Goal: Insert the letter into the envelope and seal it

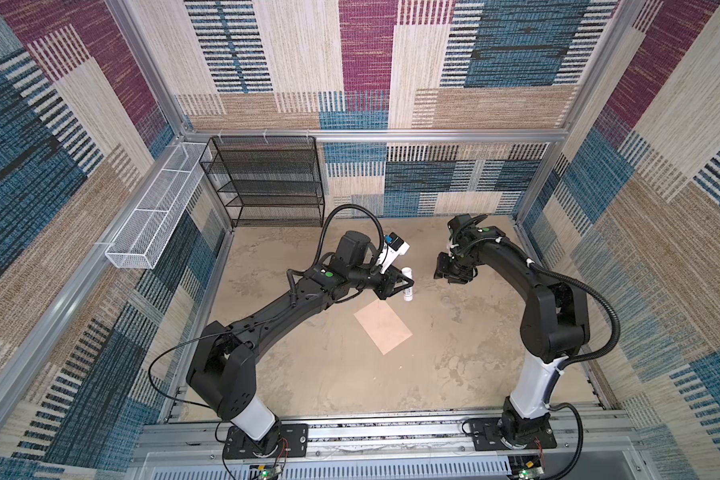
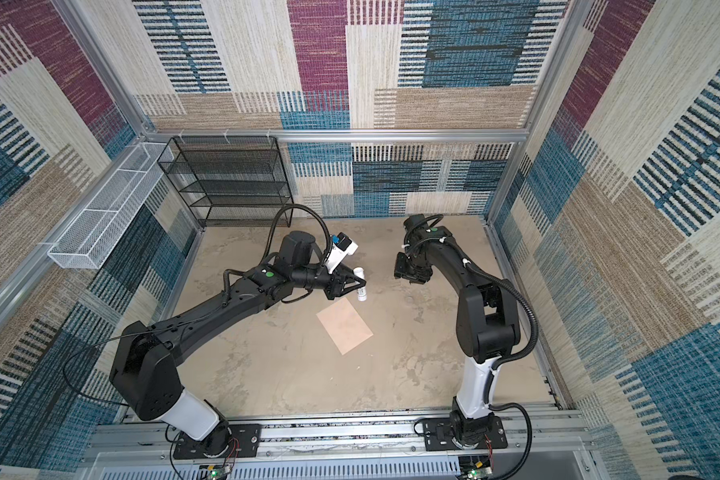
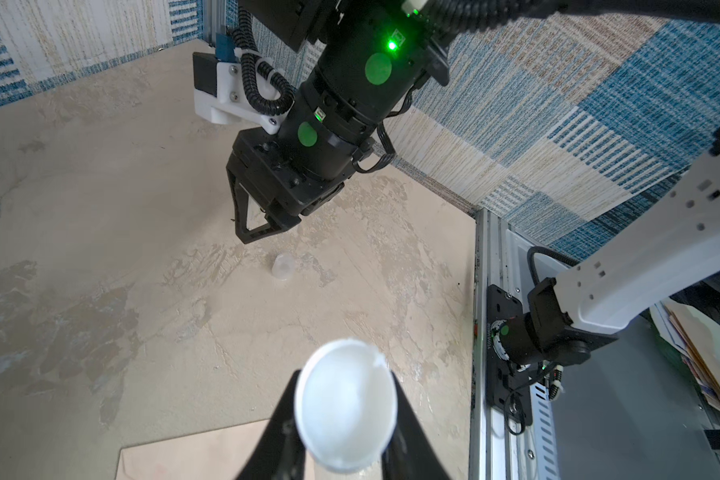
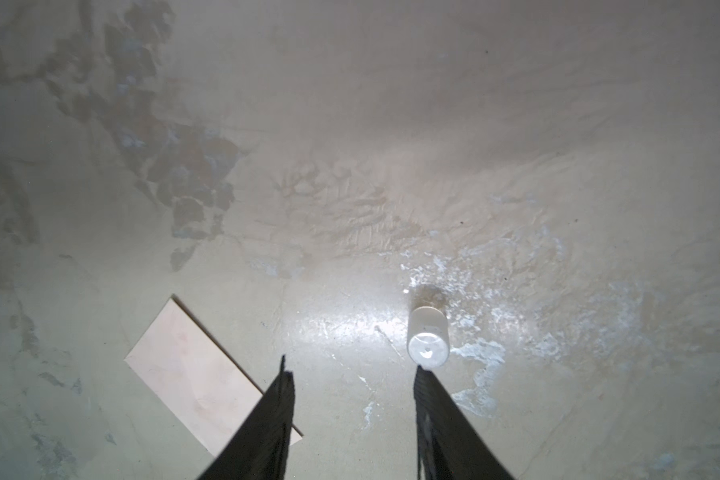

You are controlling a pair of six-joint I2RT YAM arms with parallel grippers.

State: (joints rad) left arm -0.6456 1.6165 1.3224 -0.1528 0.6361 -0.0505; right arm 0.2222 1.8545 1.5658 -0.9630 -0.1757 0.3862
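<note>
Down near the middle of the table point(image 1: 308, 374) lay the envelope point(image 1: 383, 327) point(image 2: 344, 326), flat and askew, a plain peach face up. Nothing rested on it, and neither of my grippers touched it. I could not make out its flap.

Just past the envelope's far corner, my left gripper point(image 1: 410, 286) hung above the table. Its jaws pinched a white tube point(image 1: 408, 296) about its middle. My left wrist view looked onto the tube's round white end point(image 3: 346, 405), squeezed between my two black fingers point(image 3: 279, 419), with an edge of the envelope below.

Further right, a small pale cap point(image 4: 428, 336) stood upright on the bare table, apart from the envelope and the tube. My right gripper point(image 4: 353, 365) hovered over that spot, jaws spread with nothing between them. One fingertip point(image 4: 424, 374) showed just beside the cap in the wrist view.

At the back left stood a black mesh rack point(image 1: 267, 183), beside a white wire basket point(image 1: 154, 216) on the side wall.
</note>
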